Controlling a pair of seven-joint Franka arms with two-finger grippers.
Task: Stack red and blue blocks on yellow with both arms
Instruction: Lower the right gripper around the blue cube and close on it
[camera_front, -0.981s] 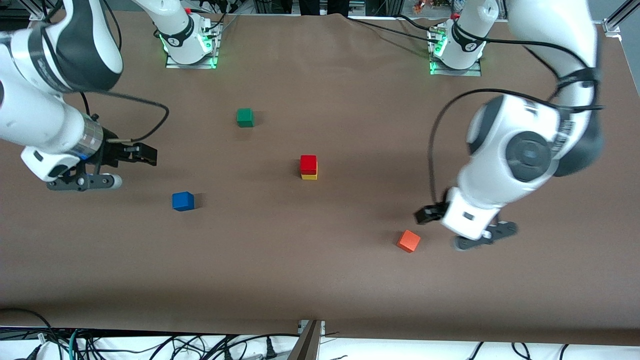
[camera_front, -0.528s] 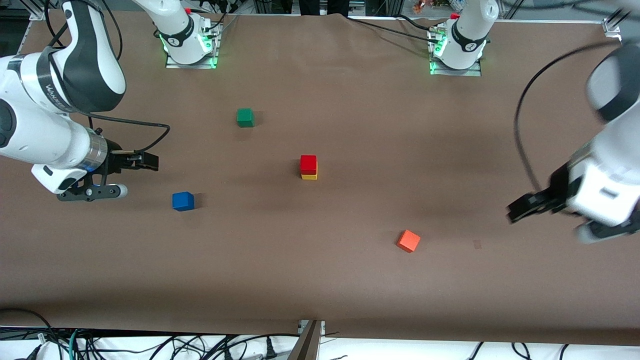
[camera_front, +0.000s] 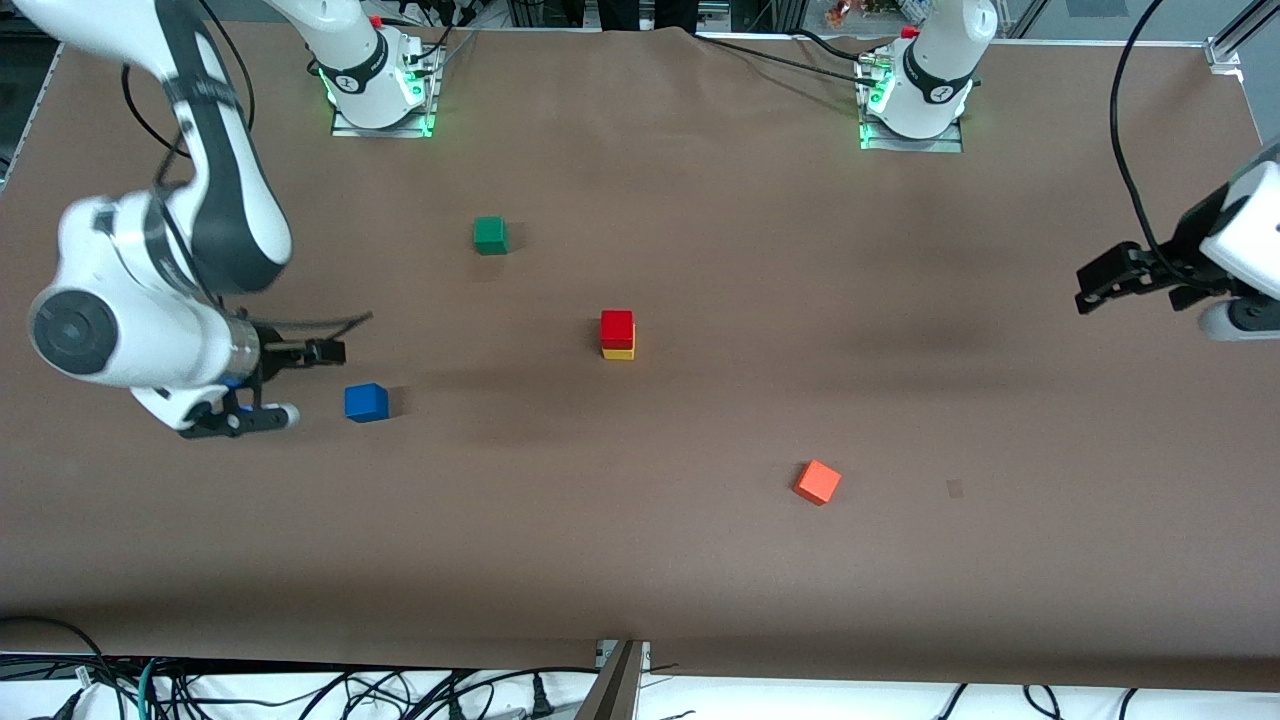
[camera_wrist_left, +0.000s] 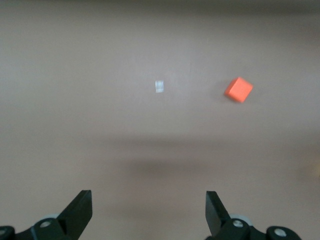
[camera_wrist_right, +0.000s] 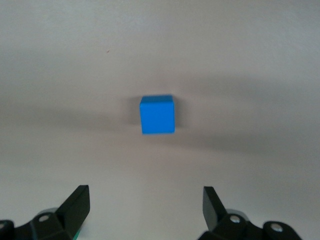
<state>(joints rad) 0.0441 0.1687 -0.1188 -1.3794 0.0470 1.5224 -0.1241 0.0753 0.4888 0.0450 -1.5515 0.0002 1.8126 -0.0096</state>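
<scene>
The red block (camera_front: 617, 327) sits on top of the yellow block (camera_front: 619, 353) in the middle of the table. The blue block (camera_front: 366, 402) (camera_wrist_right: 157, 114) lies alone on the cloth, toward the right arm's end. My right gripper (camera_front: 305, 385) (camera_wrist_right: 146, 191) hovers open just beside the blue block, on the side toward the right arm's end of the table, nothing between its fingers. My left gripper (camera_front: 1148, 308) (camera_wrist_left: 148, 196) hangs open and empty over bare cloth near the left arm's end of the table.
A green cube (camera_front: 490, 235) lies nearer the bases than the stack. An orange-red cube (camera_front: 818, 482) (camera_wrist_left: 238, 90) lies nearer the front camera, toward the left arm's end. A brown cloth (camera_front: 640, 560) covers the table; cables run along its front edge.
The left arm has swung away from the orange-red cube to its own end of the table. The right gripper has moved closer to the blue block. Blocks have not moved.
</scene>
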